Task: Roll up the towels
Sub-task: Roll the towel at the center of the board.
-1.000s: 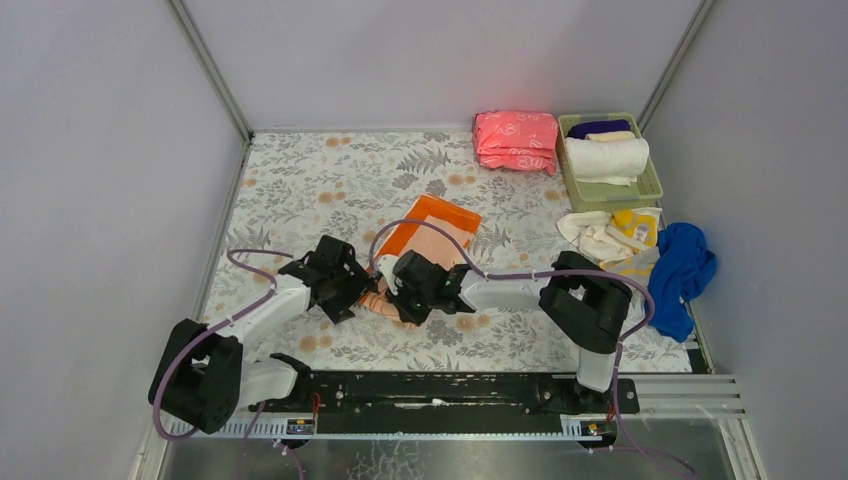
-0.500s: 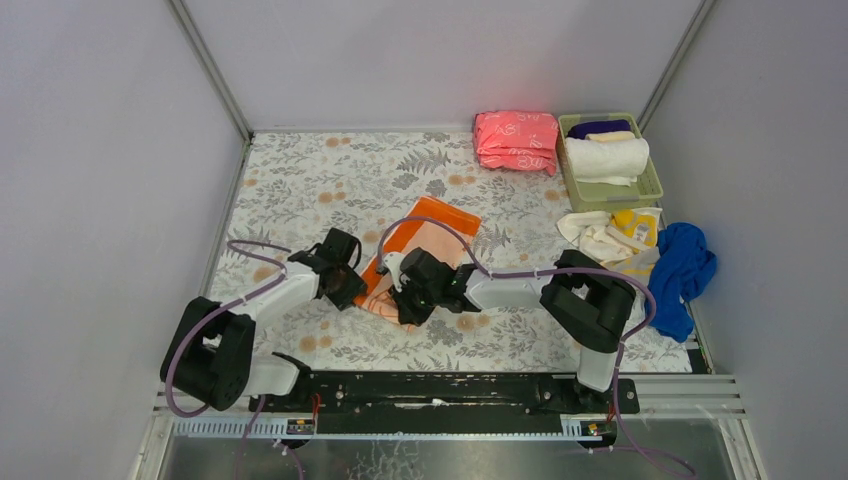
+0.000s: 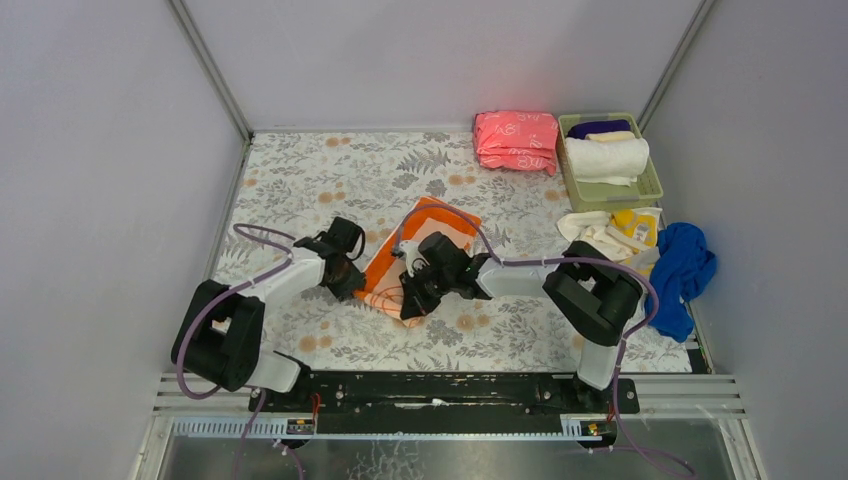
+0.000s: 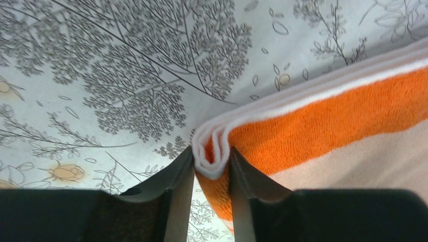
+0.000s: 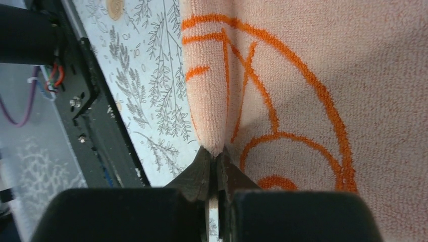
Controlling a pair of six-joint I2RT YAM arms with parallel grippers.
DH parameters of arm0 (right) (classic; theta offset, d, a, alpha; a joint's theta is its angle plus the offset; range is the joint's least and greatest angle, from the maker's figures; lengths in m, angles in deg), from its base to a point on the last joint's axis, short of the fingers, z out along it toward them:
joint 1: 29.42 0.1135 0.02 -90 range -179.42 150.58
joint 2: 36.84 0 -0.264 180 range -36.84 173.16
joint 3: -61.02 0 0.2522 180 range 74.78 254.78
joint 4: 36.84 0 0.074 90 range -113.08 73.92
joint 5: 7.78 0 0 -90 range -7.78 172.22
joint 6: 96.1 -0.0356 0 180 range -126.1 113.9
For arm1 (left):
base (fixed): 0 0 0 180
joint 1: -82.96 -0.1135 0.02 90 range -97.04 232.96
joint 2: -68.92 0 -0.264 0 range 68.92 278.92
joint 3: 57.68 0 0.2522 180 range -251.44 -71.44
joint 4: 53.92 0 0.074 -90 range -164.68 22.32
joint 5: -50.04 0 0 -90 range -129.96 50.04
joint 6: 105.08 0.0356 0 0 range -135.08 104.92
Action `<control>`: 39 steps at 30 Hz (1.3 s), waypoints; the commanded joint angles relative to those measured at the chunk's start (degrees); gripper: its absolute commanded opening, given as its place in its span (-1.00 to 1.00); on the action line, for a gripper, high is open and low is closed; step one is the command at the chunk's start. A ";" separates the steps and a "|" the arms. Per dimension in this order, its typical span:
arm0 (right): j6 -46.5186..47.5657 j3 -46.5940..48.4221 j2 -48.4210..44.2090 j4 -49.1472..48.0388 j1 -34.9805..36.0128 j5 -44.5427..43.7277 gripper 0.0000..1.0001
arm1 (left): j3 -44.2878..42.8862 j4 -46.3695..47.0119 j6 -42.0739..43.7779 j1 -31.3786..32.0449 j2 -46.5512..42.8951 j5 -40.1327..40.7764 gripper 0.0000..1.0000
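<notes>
The left tool [image 4: 212,164] has the folded, white-edged corner of the orange towel [image 4: 328,108] between its two dark fingers [image 4: 174,181]. The towel lies on the counter [image 4: 126,60], which is printed with grey leaves.

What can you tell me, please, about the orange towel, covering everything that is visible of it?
The orange towel looks like soft terry. Its border is bright orange with a white edge, and its middle is pale peach with an orange line pattern. It lies folded in layers, skewed on the floral tablecloth. The left tool is partly open around a layered corner at its left side, and the right tool pinches a raised ridge at its near edge.
</notes>
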 commanded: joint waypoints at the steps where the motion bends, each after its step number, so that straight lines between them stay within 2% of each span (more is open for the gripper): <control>1: -4.69 -0.05 0.49 2.20 -2.13 10.05 -1.00 | -1.29 -2.55 2.72 -1.70 -0.50 6.22 -0.28; 3: -6.53 0.69 2.23 1.72 -3.07 12.91 -1.00 | -1.21 -2.45 2.86 -1.91 -1.77 5.53 -0.17; 7: -11.00 0.76 5.21 -1.01 -5.50 17.95 -1.00 | 0.44 -2.04 3.35 -4.63 -7.29 1.54 0.24; 13: -17.05 1.24 9.83 -4.51 -8.38 24.52 -1.00 | 3.77 -3.94 4.58 -8.38 -17.53 -4.23 0.56; 20: -19.41 2.13 12.47 -2.98 -10.49 25.13 -1.00 | 9.89 -5.37 2.83 -8.41 -26.66 -10.88 0.57; 25: -20.52 2.71 14.03 -2.30 -10.94 25.18 -1.00 | 13.62 -5.31 1.64 -8.39 -30.29 -14.02 0.41; 31: -20.73 3.04 14.62 -1.66 -11.00 24.43 -1.00 | 16.52 1.51 1.24 -8.32 -27.98 -19.21 0.36; 39: -18.83 4.28 14.25 1.23 -11.05 23.10 -0.97 | 14.36 9.24 1.73 -8.02 -21.41 -20.53 0.37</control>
